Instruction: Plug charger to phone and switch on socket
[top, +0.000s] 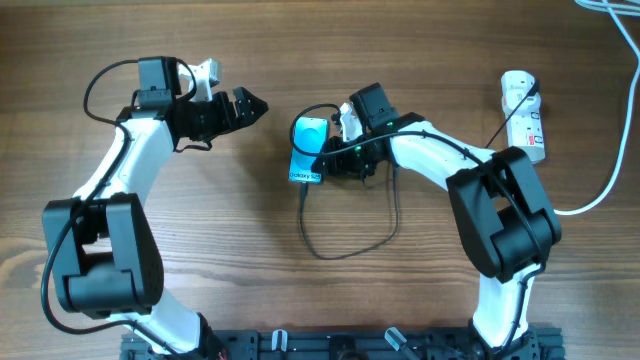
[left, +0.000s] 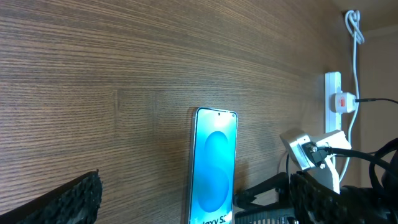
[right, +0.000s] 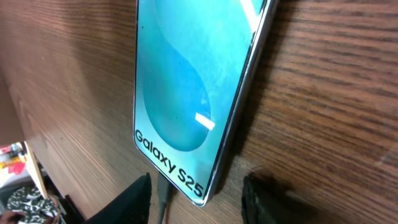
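Reaching in from the right, the right arm bends low over the middle of the tabletop (top: 200, 230), with its hand (right: 203, 196) at the near end of the phone (top: 309, 150). Its wrist view shows the two dark fingers (right: 138, 200) standing apart on either side of the phone's bottom edge. The gap between them is far wider than the connector (right: 163, 194), and nothing is gripped. The left arm stretches up the left side, its hand (top: 250, 108) spread wide and empty. It points toward the phone from well apart.

The phone lies flat and face up, its screen bright teal with a round shape, a small white bar and the words "Galaxy S25". The connector meets the phone's bottom edge beside that lettering. From there the charger (top: 345, 252) runs as a thin black line down the tabletop, loops and rises again under the right arm. The socket (top: 527, 118) lies at the far right edge, white with red marks, with a white plug (left: 341, 101) seated in it. A thick white cord (top: 610, 190) trails nearby.
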